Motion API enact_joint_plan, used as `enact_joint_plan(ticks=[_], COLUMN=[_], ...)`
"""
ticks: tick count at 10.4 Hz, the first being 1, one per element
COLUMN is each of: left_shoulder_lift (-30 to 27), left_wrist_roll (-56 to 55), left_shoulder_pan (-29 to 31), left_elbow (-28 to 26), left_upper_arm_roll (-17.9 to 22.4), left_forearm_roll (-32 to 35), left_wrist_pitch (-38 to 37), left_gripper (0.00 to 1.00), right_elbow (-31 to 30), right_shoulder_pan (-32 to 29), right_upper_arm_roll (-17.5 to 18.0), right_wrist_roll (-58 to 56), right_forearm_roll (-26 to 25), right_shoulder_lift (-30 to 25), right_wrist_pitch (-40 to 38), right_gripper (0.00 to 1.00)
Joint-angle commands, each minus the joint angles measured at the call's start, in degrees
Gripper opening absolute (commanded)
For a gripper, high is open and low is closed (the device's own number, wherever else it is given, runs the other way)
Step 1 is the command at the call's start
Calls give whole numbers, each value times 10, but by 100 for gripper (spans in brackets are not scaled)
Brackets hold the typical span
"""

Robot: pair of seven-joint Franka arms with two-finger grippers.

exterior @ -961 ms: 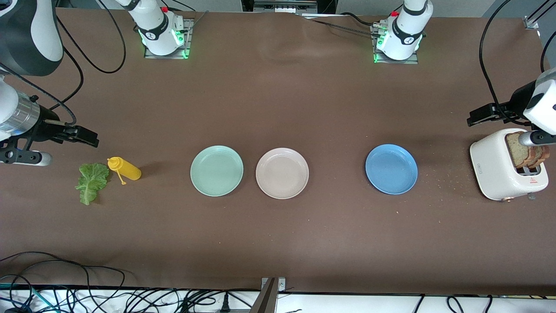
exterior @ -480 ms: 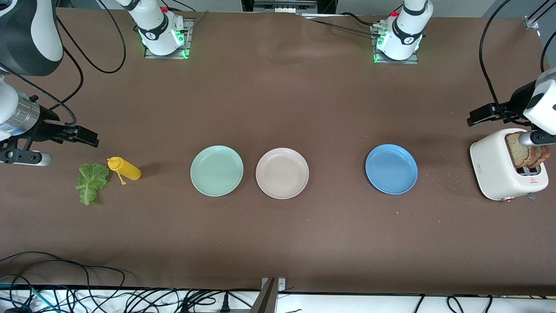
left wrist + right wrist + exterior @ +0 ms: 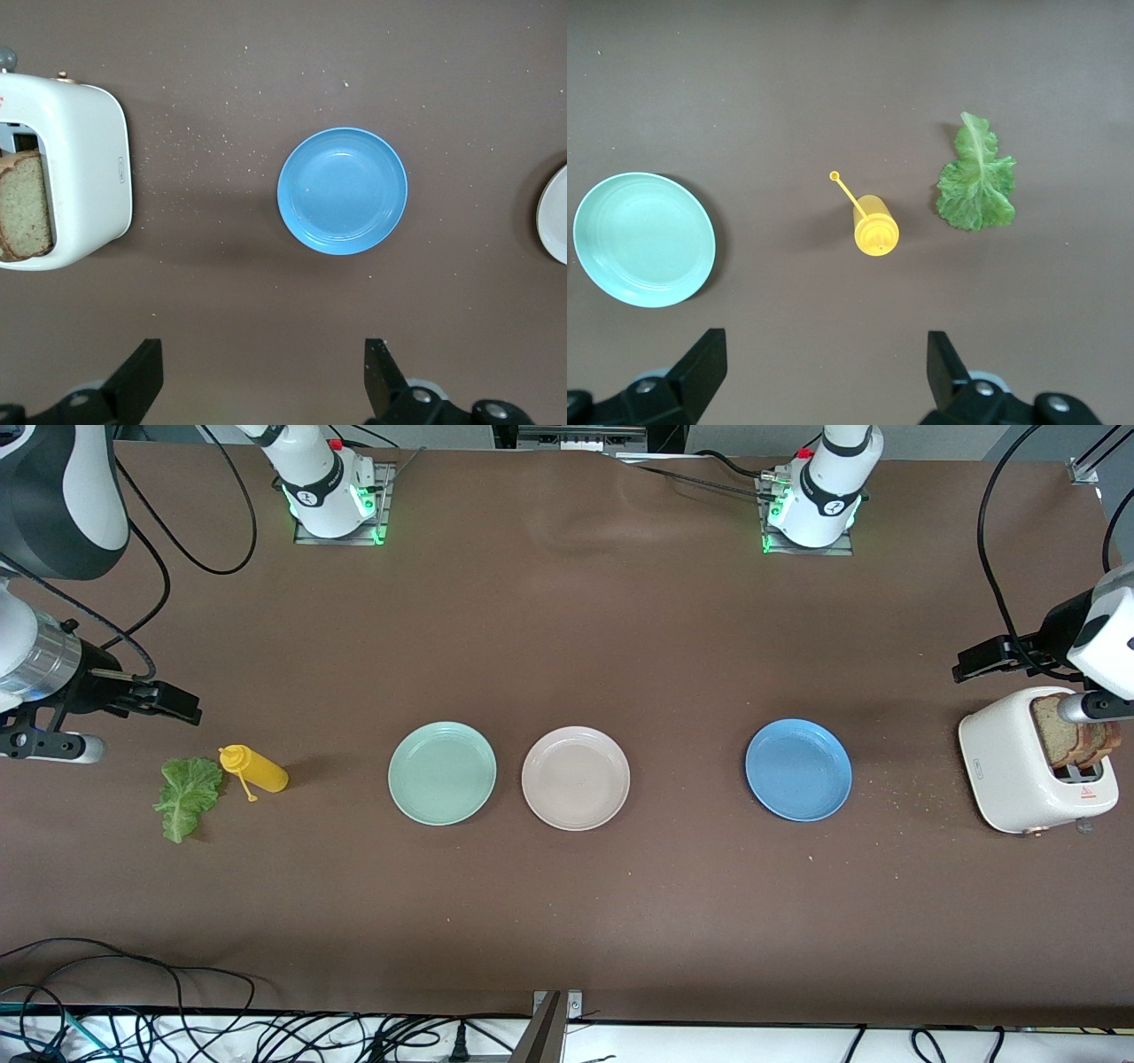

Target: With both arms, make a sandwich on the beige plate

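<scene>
The beige plate (image 3: 576,778) sits bare mid-desk, just beside the green plate (image 3: 442,772). Toward the left arm's end stand the blue plate (image 3: 798,770) and a toaster (image 3: 1019,766) holding bread slices (image 3: 1067,737). The lettuce (image 3: 186,796) lies toward the right arm's end. Left gripper (image 3: 261,376) and right gripper (image 3: 824,372) both hang released.

Left gripper (image 3: 261,381) hangs high at its own end of the table, fingers spread wide. Right gripper (image 3: 824,376) mirrors it at the other end, fingers wide, holding nothing.
</scene>
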Motion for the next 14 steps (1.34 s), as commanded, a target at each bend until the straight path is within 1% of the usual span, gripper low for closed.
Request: enact_joint_plan(ticks=[1, 3, 4, 5, 8, 10, 12, 14], left_shoulder_lift=[9, 9, 9, 9, 13, 31, 55, 85], left_wrist_roll=[13, 13, 13, 13, 10, 17, 17, 63], left_shoulder_pan=[-1, 8, 12, 25, 61, 81, 100, 124], left_elbow=[19, 17, 15, 17, 13, 17, 18, 17], left_upper_arm_roll=[1, 3, 5, 5, 6, 6, 6, 6], left_forearm_roll=[7, 6, 6, 6, 8, 53, 64, 81], left_wrist_pitch=[-15, -15, -28, -40, -44, -39, -9, 34], left_gripper=[100, 100, 100, 100, 100, 100, 100, 100], right_elbow=[3, 3, 3, 3, 2, 3, 3, 2], right_shoulder_pan=[-1, -1, -1, -1, -2, -2, -2, -2], right_upper_arm_roll=[0, 0, 0, 0, 0, 0, 0, 0], right_wrist_roll=[-3, -4, -3, -4, -4, -4, -5, -4], right_forearm_roll=[11, 11, 11, 11, 11, 11, 11, 11], right_shoulder_lift=[-3, -3, -3, -3, -3, -3, -3, -3], right_wrist_pitch=[0, 0, 0, 0, 0, 0, 0, -1], right_gripper=[100, 100, 100, 100, 100, 100, 100, 100])
